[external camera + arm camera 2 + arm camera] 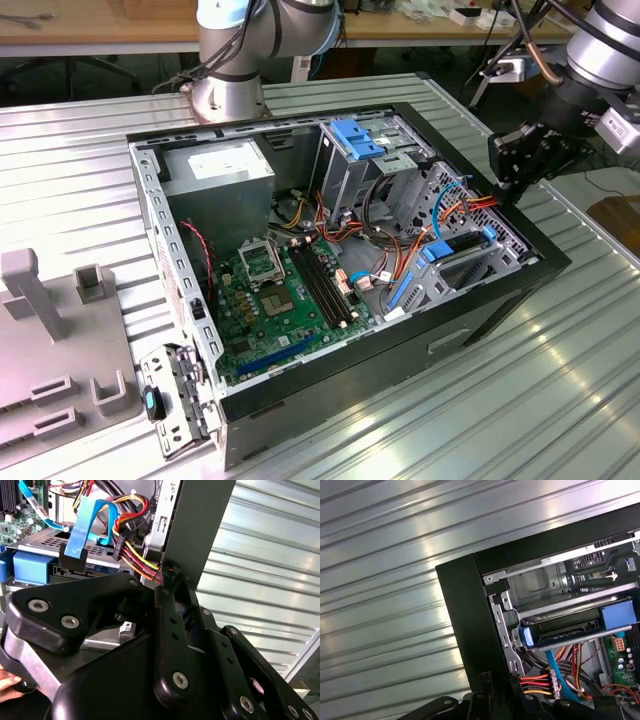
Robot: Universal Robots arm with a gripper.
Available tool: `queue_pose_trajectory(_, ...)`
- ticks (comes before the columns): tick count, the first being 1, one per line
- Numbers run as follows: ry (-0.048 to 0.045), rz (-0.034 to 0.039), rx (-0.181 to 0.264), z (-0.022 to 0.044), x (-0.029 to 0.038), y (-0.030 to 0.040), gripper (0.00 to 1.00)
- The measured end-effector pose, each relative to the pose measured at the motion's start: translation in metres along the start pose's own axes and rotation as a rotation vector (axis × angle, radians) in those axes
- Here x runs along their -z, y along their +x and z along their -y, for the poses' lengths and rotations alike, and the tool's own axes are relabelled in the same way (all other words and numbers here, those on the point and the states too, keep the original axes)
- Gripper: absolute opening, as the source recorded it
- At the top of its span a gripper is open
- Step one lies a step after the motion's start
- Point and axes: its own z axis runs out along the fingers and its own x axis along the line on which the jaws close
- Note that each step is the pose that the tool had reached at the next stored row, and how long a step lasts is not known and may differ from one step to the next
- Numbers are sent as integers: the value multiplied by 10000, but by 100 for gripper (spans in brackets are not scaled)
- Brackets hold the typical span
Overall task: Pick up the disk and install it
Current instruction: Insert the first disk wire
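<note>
The disk (462, 244) lies flat in the grey metal drive cage at the corner of the open computer case (500, 290) on the exterior view's right, with its blue rails showing. In the first wrist view the disk (565, 630) is a dark slab with a blue rail end. In the second wrist view the disk (75, 571) sits under a blue ribbon cable. My black gripper (510, 185) hovers just outside that corner of the case, above its rim. The gripper (171, 575) looks partly shut, close to the red, yellow and black power cables.
The case rests on a ribbed metal table (560, 380). Inside are a motherboard (280, 290), a grey power-supply box (220, 170) and a second cage with a blue bracket (360, 135). A grey fixture (50, 330) stands at the exterior view's left. A second arm's base (230, 90) stands behind the case.
</note>
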Motion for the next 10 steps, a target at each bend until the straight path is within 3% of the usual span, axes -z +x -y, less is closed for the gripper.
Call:
queue_pose_trajectory(2,17,-50,14,-9,3,-33,27)
queue_pose_trajectory(10,27,-80,25,-10,-9,-35,27)
